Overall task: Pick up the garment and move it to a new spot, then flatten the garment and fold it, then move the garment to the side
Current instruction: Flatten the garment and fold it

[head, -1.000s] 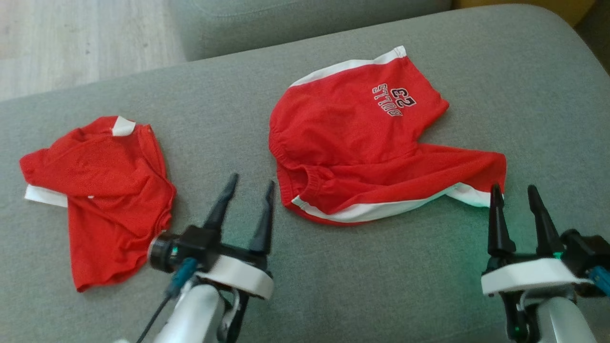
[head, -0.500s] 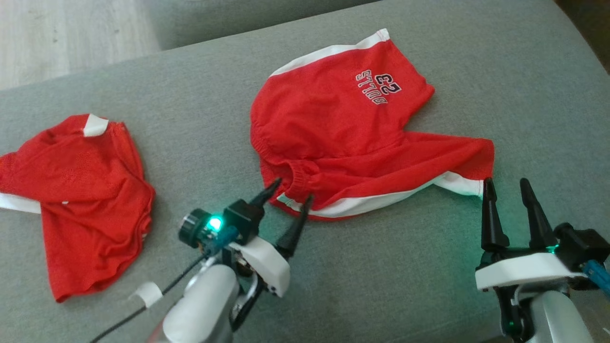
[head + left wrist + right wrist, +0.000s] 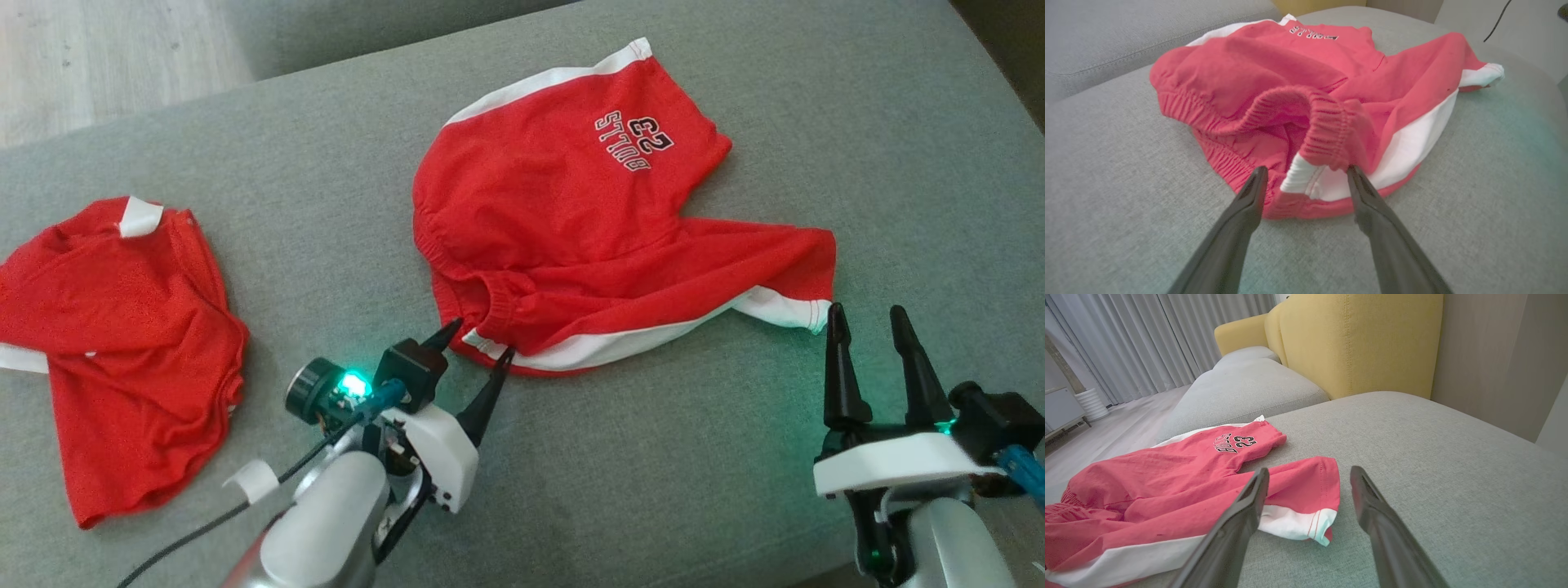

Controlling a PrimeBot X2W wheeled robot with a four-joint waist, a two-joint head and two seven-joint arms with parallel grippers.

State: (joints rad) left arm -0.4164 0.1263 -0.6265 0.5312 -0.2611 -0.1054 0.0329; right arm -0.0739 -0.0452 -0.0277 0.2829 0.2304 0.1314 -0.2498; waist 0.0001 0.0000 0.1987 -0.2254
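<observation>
Nearest the robot, both claws hang low over the grey sofa cushion (image 3: 653,482) with their fingers spread wide and nothing between them. The left gripper (image 3: 480,339) is angled up and to the right, its tips right at the near-left corner of the red basketball shorts (image 3: 571,212). In the left wrist view the bunched elastic waistband (image 3: 1327,130) and the start of the white side stripe (image 3: 1412,147) sit just beyond and between the two dark fingers. They look close enough to touch, though I cannot tell whether they do. The right gripper (image 3: 865,310) points straight up the head view, with its left finger just beside the white-trimmed hem (image 3: 796,309) of the leg that runs out to the right. That hem lies slightly left of the gap between the jaws, not inside it. The shorts lie in the middle of the cushion, their long axis roughly left to right from the waistband corner at the left claw to that hem at the right claw, so each arm has its own end close by. By my reading, the left is better lined up for a pinch and the right would need a small shift leftward. The second leg, with the printed 23 (image 3: 653,131), points away toward the far right. A second red garment (image 3: 122,327) lies crumpled well apart on the left. Beyond the cushion's far edge is the pale wooden floor (image 3: 98,57).
</observation>
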